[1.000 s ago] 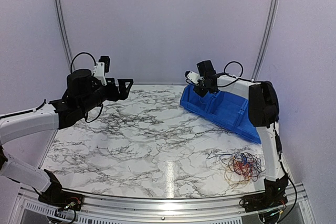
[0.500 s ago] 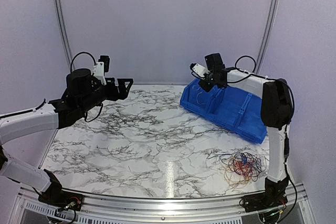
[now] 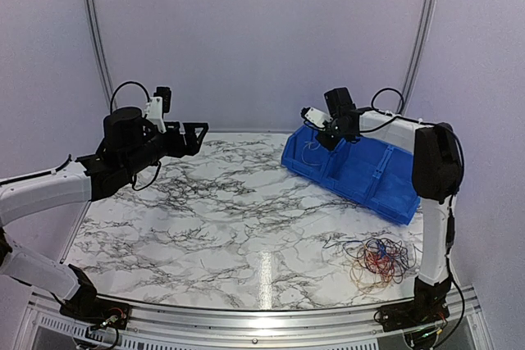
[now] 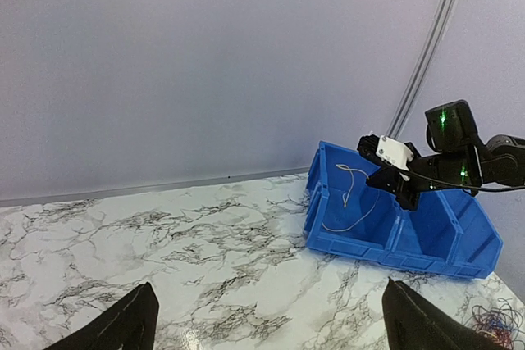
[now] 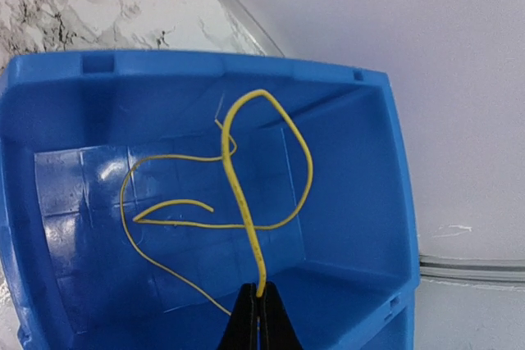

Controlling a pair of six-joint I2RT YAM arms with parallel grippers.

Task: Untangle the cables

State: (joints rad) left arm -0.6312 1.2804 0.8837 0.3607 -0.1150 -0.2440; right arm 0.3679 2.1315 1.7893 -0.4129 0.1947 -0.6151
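Note:
A tangled bunch of thin red, dark blue and tan cables (image 3: 377,258) lies on the marble table at the near right; its edge shows in the left wrist view (image 4: 497,319). My right gripper (image 3: 325,135) hangs over the left compartment of a blue bin (image 3: 361,179). In the right wrist view its jaws (image 5: 258,311) are shut on one end of a yellow wire (image 5: 239,186). The wire loops down inside the bin (image 5: 82,67) and shows pale in the left wrist view (image 4: 348,194). My left gripper (image 3: 195,130) is open and empty, held high over the far left of the table (image 4: 275,329).
The blue bin (image 4: 394,253) has several compartments and stands at the far right. The back wall runs close behind it. Curved metal rails stand at both back corners. The right arm's base stands just right of the cable bunch.
My right gripper has moved a little to the right and up over the bin, carrying the yellow wire. The left arm has not moved.

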